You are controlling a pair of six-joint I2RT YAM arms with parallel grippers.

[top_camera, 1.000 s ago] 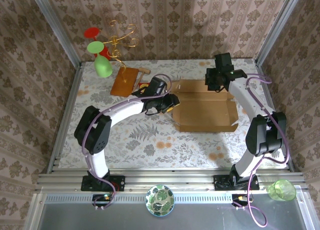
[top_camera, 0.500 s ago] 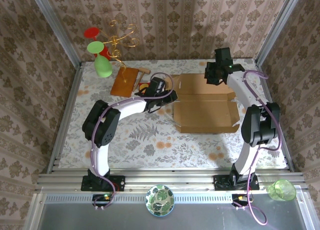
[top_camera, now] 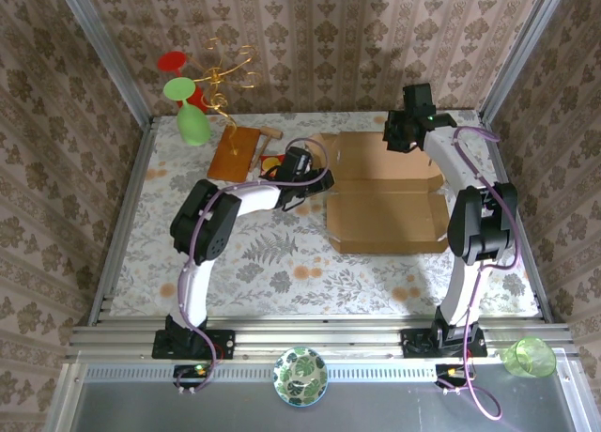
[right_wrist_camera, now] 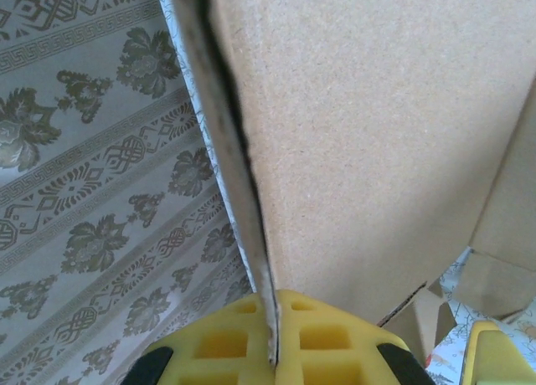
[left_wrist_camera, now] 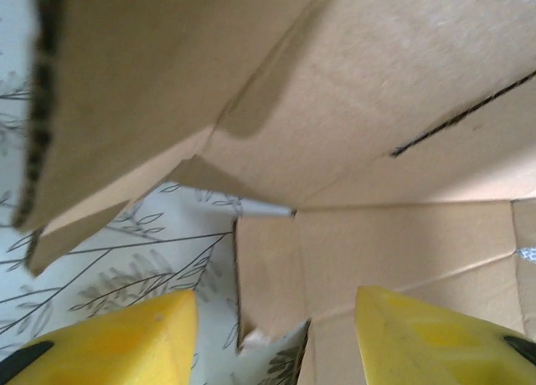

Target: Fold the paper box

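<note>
The paper box [top_camera: 385, 211] lies open on the flowered table, right of the middle, its back panel [top_camera: 366, 155] tilted up. My right gripper [top_camera: 404, 136] is at that panel's far edge. In the right wrist view the yellow fingers [right_wrist_camera: 331, 339] are shut on the thin cardboard edge [right_wrist_camera: 243, 176], the right gripper [right_wrist_camera: 274, 339] pinching it. My left gripper [top_camera: 319, 181] sits at the box's left side. In the left wrist view the left gripper [left_wrist_camera: 276, 343] is open, its fingertips [left_wrist_camera: 117, 339] apart, with a small corner flap [left_wrist_camera: 268, 276] of the paper box [left_wrist_camera: 394, 84] just ahead of them.
An orange-brown wooden board [top_camera: 233, 153] lies left of the box, near a green glass [top_camera: 192, 124] and a gold wire stand [top_camera: 228, 75] at the back left. A patterned bowl [top_camera: 300, 376] and a green cup [top_camera: 528, 357] rest on the front rail. Wallpapered walls close in three sides.
The right gripper has moved back with the panel's edge, tilting the panel back. The left gripper has shifted slightly toward the back along the box's left side, opening a little.
</note>
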